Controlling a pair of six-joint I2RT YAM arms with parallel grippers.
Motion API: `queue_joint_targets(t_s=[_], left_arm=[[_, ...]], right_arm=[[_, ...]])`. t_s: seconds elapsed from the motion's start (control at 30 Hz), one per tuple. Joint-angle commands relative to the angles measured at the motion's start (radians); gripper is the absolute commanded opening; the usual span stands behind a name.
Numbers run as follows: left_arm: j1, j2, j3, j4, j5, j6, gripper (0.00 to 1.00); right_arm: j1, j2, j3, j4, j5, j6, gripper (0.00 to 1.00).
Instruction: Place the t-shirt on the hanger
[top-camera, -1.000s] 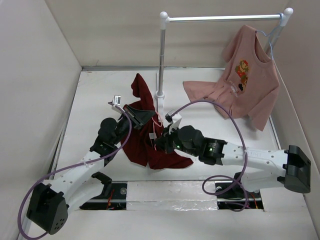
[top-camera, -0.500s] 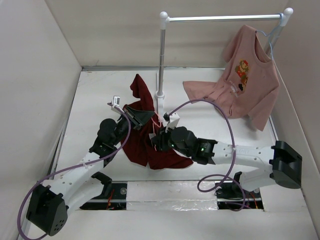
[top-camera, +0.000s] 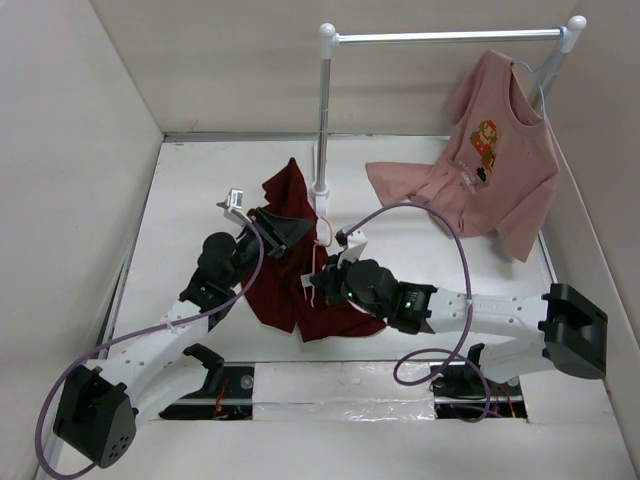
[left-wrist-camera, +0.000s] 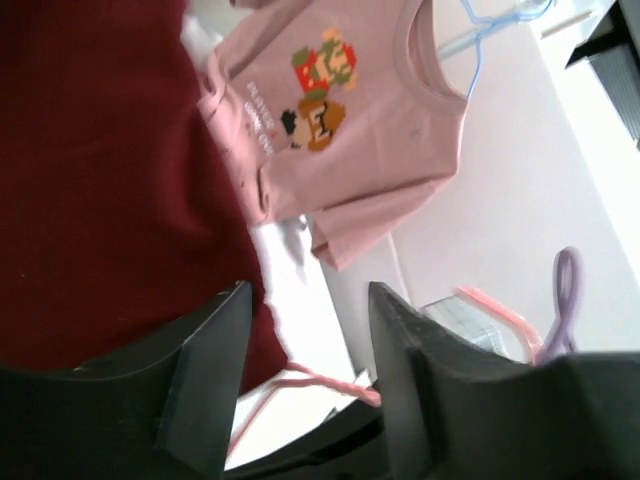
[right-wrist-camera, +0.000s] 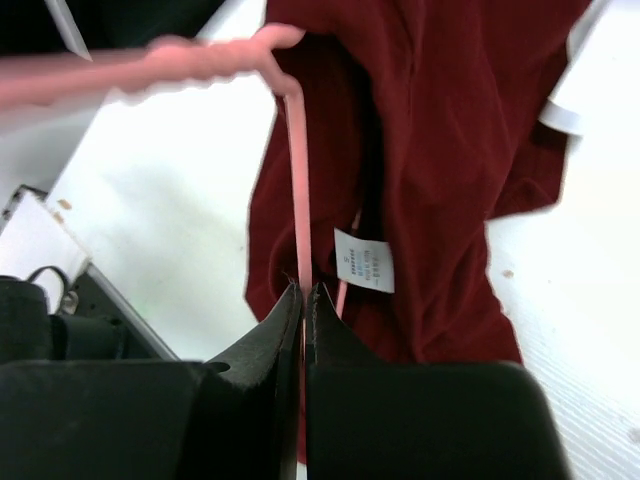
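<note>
Blurred hanger (right-wrist-camera: 296, 195) wire toward the upper left edge, more of it running down in front of the t-shirt (right-wrist-camera: 440, 150) to the gripper's fingertips

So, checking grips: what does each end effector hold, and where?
The right end effector pinches the hanger on a straight stretch of its wire. The left end effector is open, holding nothing.

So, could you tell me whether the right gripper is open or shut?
Shut: the right gripper pinches the hanger wire, with no gap between its jaws.
</note>
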Motion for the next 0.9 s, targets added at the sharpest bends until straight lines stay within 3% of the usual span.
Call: queue_joint_targets(t_s=[0.0,0.1,0.27,0.37,0.67,0.8,0.87], left_arm=[[0.004,-0.023,0.092,-0.011,-0.043,0.076,0.48],[0.004,-0.032,0.119,-0.063,-0.091,0.119,0.56],[0.004,-0.049,0.159,-0.143,-0.256,0.197,0.56],[0.004,-0.03,0.177,-0.157,-0.326,0.237,0.54],[0.004,0.198,0.274,-0.164,-0.341,0.321,0.48],[0.014,0.279,0.322,-0.121,-0.376,0.355,0.34],[0.014,0.301,0.342,-0.112,-0.405,0.378,0.31]], right_arm=[[-0.008,-0.037,-0.011,0.029,0.048,0.028,0.0],[-0.008,-0.049,-0.018,0.032,0.039,0.016,0.0],[-0.017,-0.061,-0.025,0.032,0.032,0.008,0.0],[-0.017,-0.078,-0.03,0.029,0.026,0.015,0.0],[-0.017,-0.152,-0.051,-0.018,-0.021,-0.007,0.0],[-0.017,-0.183,-0.053,-0.044,-0.038,0.0,0.0],[-0.017,-0.207,-0.062,-0.052,-0.047,-0.001,0.0]])
